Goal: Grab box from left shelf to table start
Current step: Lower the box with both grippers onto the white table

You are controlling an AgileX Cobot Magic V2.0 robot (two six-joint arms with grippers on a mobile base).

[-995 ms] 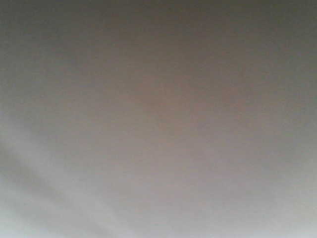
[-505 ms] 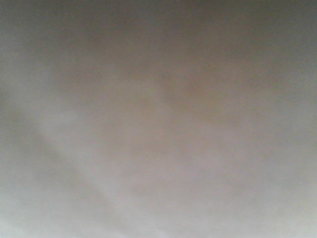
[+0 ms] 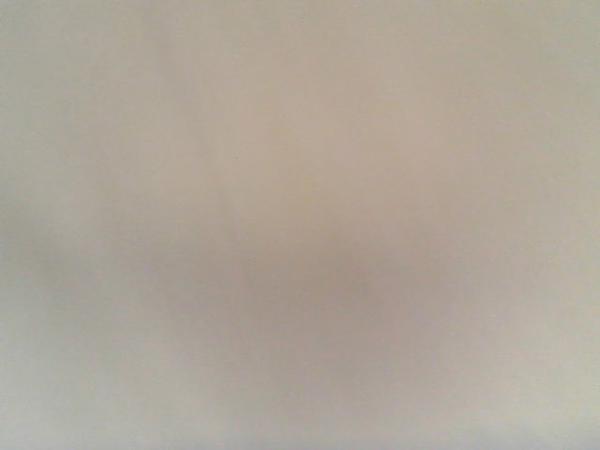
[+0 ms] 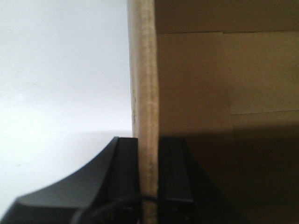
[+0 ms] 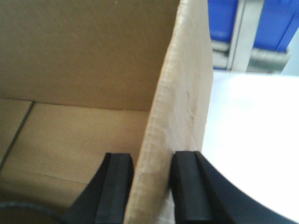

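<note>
The box fills the front view as a blurred tan surface (image 3: 300, 225), very close to the camera. In the left wrist view my left gripper (image 4: 148, 154) is shut on the top edge of one box wall (image 4: 144, 70), with the tan inside of the box (image 4: 219, 79) to its right. In the right wrist view my right gripper (image 5: 152, 172) grips the opposite wall (image 5: 184, 93), one black finger (image 5: 117, 186) inside the box and one outside. The left shelf is out of view.
A white surface lies beside the box in the left wrist view (image 4: 60, 70) and in the right wrist view (image 5: 252, 135). Blue panels (image 5: 229, 16) and a grey upright post (image 5: 242, 32) stand beyond it at the top right.
In the front view the blurred surface has turned from dim grey with slanting shadows to a brighter, more even tan. Nothing else can be made out there.
</note>
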